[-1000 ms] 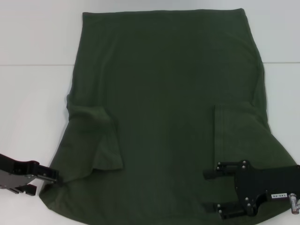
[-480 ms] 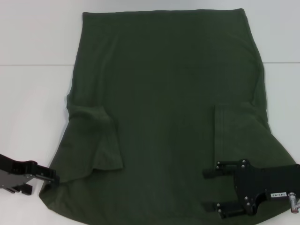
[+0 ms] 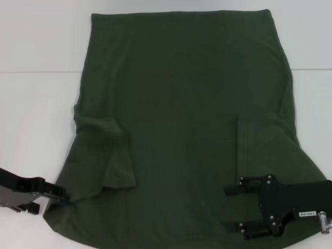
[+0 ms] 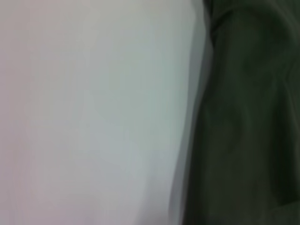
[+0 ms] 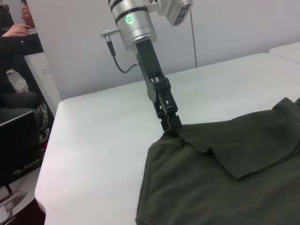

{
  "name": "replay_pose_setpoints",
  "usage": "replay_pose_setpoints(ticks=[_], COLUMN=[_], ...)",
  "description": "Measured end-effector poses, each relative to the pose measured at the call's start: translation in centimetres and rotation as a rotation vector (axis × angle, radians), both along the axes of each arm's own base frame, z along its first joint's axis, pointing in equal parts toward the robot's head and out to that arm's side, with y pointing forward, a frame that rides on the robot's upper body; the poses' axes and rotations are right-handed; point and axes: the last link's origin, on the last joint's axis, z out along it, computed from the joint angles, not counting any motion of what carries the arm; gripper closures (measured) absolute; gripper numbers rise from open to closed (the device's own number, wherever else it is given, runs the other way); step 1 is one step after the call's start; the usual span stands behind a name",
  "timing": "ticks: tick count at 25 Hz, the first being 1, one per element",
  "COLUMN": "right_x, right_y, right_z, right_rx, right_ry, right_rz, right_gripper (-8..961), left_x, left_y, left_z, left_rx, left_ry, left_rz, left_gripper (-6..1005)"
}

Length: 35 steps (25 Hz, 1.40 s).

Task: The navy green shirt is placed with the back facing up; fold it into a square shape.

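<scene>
The navy green shirt (image 3: 181, 129) lies back up on the white bench (image 3: 36, 104), spanning from the far edge to the near edge, with both sleeves already folded inward over the body.

My left gripper (image 3: 61, 194) sits at the shirt's near-left corner. In the right wrist view its fingertips (image 5: 172, 123) meet the cloth edge but are still wide open, so I do not have a pinch on it yet.

My right gripper (image 3: 228, 208) rests over the near-right part of the shirt, its 2 fingers spread wide and holding nothing.

Procedure for this step:
1. Close both grippers on the near hem before lifting.
2. Confirm both layers are caught.
3. Raise both corners level, keep the hem taut, and carry it toward the far edge.
</scene>
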Motion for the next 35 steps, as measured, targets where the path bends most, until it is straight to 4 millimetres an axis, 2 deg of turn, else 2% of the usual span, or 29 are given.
replay_pose_setpoints(ticks=[17, 35], right_x=[-0.1, -0.2], right_y=[0.1, 0.2], right_z=[0.0, 0.1], right_rx=[0.003, 0.005], right_ry=[0.001, 0.003], right_rz=[0.000, 0.005], right_gripper=[125, 124], left_x=[1.4, 1.2], left_y=[0.4, 0.4], left_z=[-1.4, -1.0], left_rx=[-0.046, -0.051], left_ry=[-0.005, 0.050], left_rz=[-0.041, -0.048], left_gripper=[107, 110])
